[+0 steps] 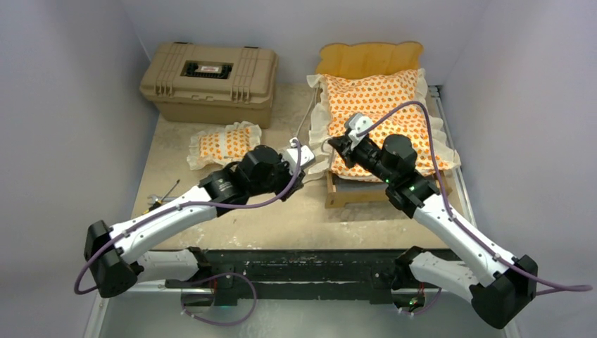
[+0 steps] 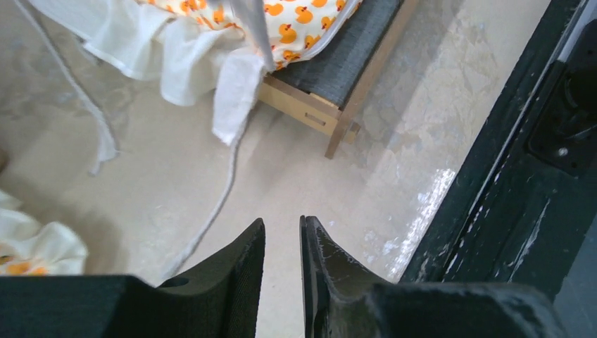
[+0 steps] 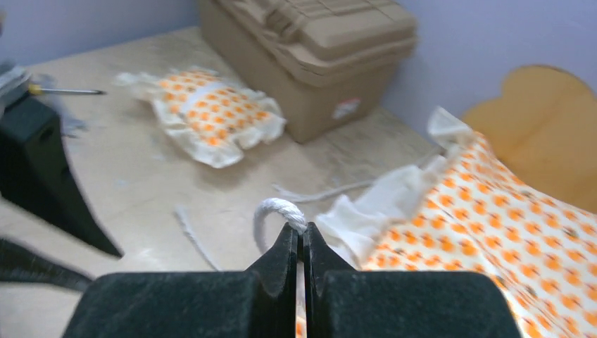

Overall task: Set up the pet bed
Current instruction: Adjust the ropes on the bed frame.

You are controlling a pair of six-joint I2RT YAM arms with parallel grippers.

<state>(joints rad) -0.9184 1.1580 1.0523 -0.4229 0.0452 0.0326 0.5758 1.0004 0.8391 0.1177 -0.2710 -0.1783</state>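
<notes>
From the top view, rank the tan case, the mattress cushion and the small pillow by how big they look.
1. mattress cushion, though the right arm covers part of it.
2. tan case, not far behind.
3. small pillow, clearly smallest.

The mattress cushion lay on the bed frame, which stood at the far right of the table, with its headboard at the back. The hard case stood at the far left. The pillow lay before the case, left of the bed, and 2 cords lay between pillow and bed.
</notes>
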